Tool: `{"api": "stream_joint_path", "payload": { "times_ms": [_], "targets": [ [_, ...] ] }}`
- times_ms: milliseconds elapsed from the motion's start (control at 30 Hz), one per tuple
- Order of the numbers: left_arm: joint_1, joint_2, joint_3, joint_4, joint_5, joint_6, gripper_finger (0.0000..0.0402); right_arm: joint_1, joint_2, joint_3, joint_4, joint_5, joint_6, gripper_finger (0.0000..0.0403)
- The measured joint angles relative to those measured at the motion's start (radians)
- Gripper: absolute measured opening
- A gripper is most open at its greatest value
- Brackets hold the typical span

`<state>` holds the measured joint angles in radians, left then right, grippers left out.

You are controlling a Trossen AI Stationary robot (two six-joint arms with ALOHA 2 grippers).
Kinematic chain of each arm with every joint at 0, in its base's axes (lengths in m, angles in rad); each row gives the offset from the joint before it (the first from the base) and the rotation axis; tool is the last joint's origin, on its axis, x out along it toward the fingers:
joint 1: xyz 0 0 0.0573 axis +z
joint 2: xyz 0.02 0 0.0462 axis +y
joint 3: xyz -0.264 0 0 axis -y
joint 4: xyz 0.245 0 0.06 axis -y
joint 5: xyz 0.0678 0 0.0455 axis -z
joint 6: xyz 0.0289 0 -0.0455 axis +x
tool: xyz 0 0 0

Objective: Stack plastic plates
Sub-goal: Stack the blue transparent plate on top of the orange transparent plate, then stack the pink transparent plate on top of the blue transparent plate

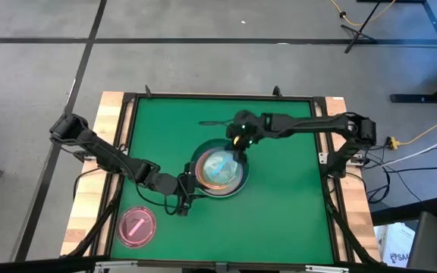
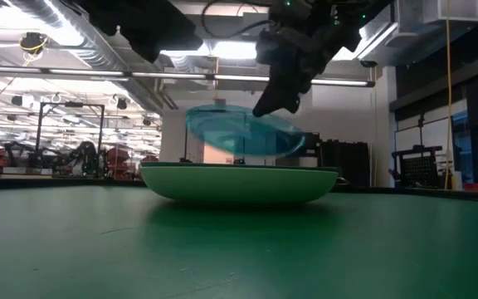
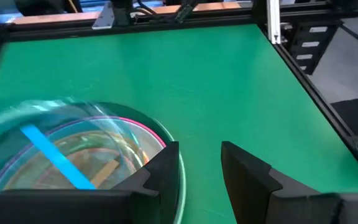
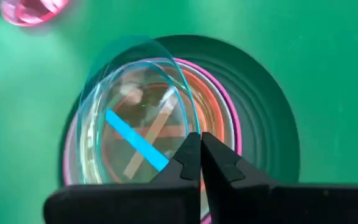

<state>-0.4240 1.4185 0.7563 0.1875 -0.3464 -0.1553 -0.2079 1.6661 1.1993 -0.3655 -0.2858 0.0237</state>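
I see my right tool pinching the blue plate's rim, tilted over the mid-tabletop stack, my left tool open beside it.

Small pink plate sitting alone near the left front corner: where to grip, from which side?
Judgement: take the small pink plate by its raised rim, from above, one finger inside the rim and one outside. It lies flat on the green mat, so nothing else offers purchase. The left gripper sits nearest.

Big open workshop, grey concrete floor

Ceiling strip lights glow at 12 o'clock; tripod stand at 1, yellow cable at 3.
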Motion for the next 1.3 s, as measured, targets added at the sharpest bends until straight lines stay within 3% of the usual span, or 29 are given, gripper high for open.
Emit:
{"api": "stream_joint_path", "payload": {
  "times_ms": [200,467,933,1133,1300],
  "targets": [
    [-0.002,0.0,0.0,0.0,-0.01,-0.001,0.0114,0.082,0.062,-0.005,0.082,0.111,-0.004,0.0],
    [-0.01,0.0,0.0,0.0,-0.009,-0.003,0.0114,0.081,0.102,-0.005,0.082,0.212,0.0,0.0004],
    [-0.006,0.0,0.0,0.0,-0.008,-0.001,0.0114,0.098,0.064,-0.003,0.032,0.189,-0.056,0.0149],
    [-0.006,0.0,0.0,0.008,-0.008,0.0,0.0114,0.185,0.011,-0.003,-0.051,0.231,-0.075,0.016],
    [-0.006,0.0,0.0,0.007,-0.008,0.0,0.0114,0.298,-0.025,-0.084,0.004,0.27,-0.084,0.016]
  ]
}}
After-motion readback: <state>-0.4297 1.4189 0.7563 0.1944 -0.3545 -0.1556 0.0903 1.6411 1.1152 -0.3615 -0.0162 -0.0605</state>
